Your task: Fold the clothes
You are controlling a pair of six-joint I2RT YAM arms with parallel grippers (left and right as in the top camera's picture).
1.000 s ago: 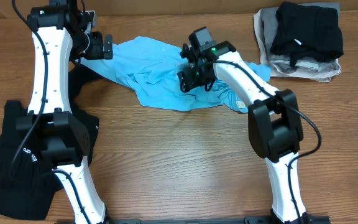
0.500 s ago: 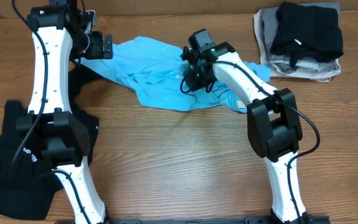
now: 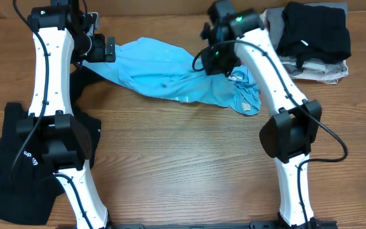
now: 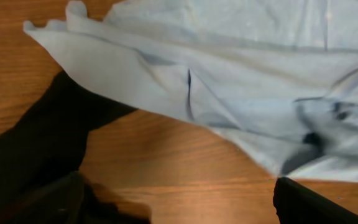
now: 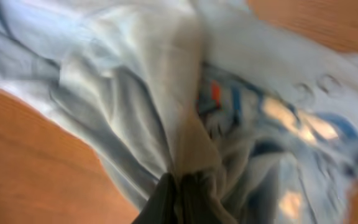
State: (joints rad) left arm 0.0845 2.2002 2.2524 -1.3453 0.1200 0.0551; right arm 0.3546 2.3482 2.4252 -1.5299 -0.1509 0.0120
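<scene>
The light blue T-shirt lies crumpled across the far middle of the wooden table. The right gripper is clamped shut on a bunched fold near the shirt's right end. In the right wrist view its 2 fingers pinch the cloth tight between them, and the fabric fans out from the pinch. A patch of red-orange and white lettering shows among the folds just past the pinch.

The left gripper sits at the shirt's left edge with its jaws spread wide and nothing between them. In the left wrist view the 2 dark fingertips stand far apart, the left one above the black cloth.

The black top lies at the near left corner, its small white logo showing. One dark part of it reaches up to touch the shirt's left edge. A stack of clothes rests at the far right corner, black on top of grey.
</scene>
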